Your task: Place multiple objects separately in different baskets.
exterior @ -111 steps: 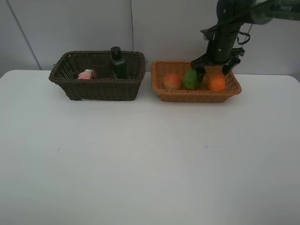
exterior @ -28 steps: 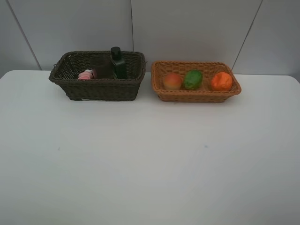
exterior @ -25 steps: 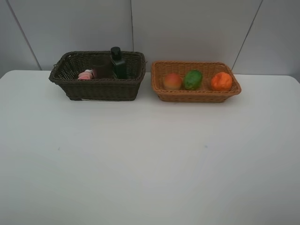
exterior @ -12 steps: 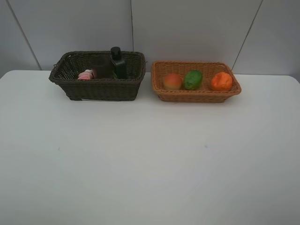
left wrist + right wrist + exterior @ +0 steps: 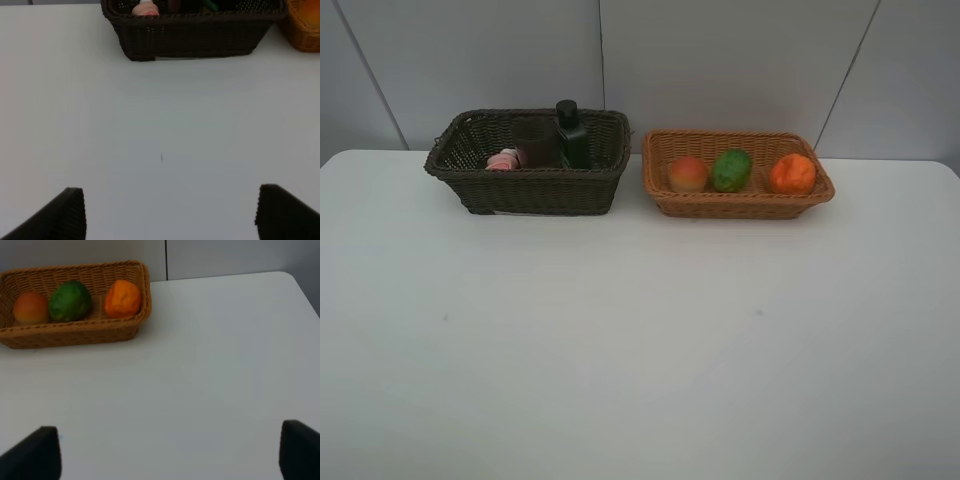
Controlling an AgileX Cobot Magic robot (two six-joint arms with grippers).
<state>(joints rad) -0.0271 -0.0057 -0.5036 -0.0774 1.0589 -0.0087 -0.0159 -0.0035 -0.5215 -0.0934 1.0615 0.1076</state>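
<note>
The dark brown basket (image 5: 530,188) stands at the back left and holds a pink white-capped bottle (image 5: 504,158), a translucent purplish cup (image 5: 538,143) and a black bottle (image 5: 570,131). Beside it, the orange-tan basket (image 5: 740,202) holds a red-orange peach-like fruit (image 5: 688,173), a green oval fruit (image 5: 730,169) and an orange (image 5: 792,173). Neither arm shows in the exterior view. In the left wrist view my left gripper (image 5: 170,215) is open and empty over bare table, well short of the dark basket (image 5: 195,35). My right gripper (image 5: 172,452) is open and empty too, away from the tan basket (image 5: 75,332).
The white table (image 5: 640,330) fills the scene, with grey wall panels behind the baskets. Its right edge (image 5: 302,287) runs well away from the tan basket's side.
Earlier the right arm stood over the tan basket by the orange; it has since left the exterior view. Over the last second nothing has moved.
</note>
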